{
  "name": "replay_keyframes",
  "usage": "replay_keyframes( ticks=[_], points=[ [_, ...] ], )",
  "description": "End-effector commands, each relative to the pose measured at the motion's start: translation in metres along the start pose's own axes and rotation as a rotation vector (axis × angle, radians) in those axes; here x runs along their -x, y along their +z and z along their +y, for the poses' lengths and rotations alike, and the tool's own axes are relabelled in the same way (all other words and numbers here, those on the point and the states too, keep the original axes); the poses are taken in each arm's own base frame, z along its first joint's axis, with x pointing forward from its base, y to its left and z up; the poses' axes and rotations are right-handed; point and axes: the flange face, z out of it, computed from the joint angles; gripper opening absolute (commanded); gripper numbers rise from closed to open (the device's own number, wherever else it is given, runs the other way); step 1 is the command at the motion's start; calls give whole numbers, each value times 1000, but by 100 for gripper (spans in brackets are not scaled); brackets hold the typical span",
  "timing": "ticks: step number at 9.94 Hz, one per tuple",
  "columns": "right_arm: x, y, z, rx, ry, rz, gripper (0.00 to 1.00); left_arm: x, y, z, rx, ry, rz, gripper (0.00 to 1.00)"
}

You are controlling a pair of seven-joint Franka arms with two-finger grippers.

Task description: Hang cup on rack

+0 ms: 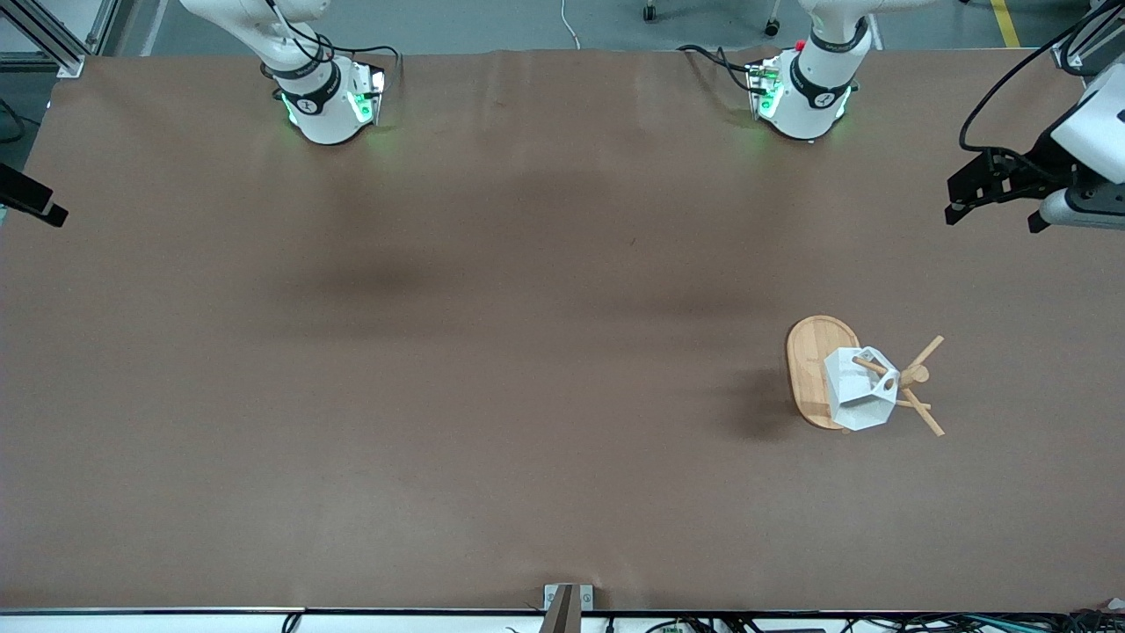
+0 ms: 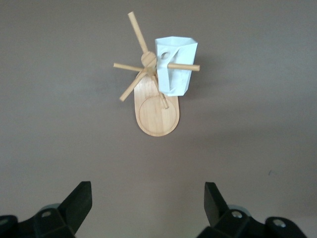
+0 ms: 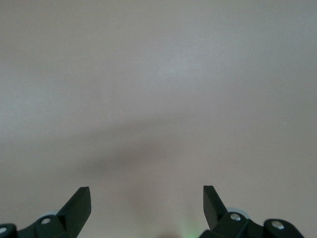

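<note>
- Your cup (image 1: 857,389) hangs on the rack (image 1: 813,369), a peg through the hole in its handle, toward the left arm's end of the worktop (image 1: 492,352)
- Left gripper (image 1: 967,189) is up over the worktop's edge at that same end, well apart from the cup, fingers spread wide and holding nothing
- Right gripper (image 3: 147,206) hangs over bare worktop, fingers apart too, with the cup nowhere in its wrist view

right claw (image 1: 35,207) cut by frame edge
</note>
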Motion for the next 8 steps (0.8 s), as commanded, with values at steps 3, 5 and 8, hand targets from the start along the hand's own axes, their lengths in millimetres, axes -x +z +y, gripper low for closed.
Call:
replay_keyframes(
  ticks=[3,5,8],
  points=[
    [2,-1,0,2,-20,17,100,16,0,5,-24,-80,-51,100],
    [3,-1,0,2,-18,14,100,15,2,8,-25,-97,-69,100],
    [3,-1,0,2,-18,12,100,1,4,4,-19,-86,-66,100]
  ],
)
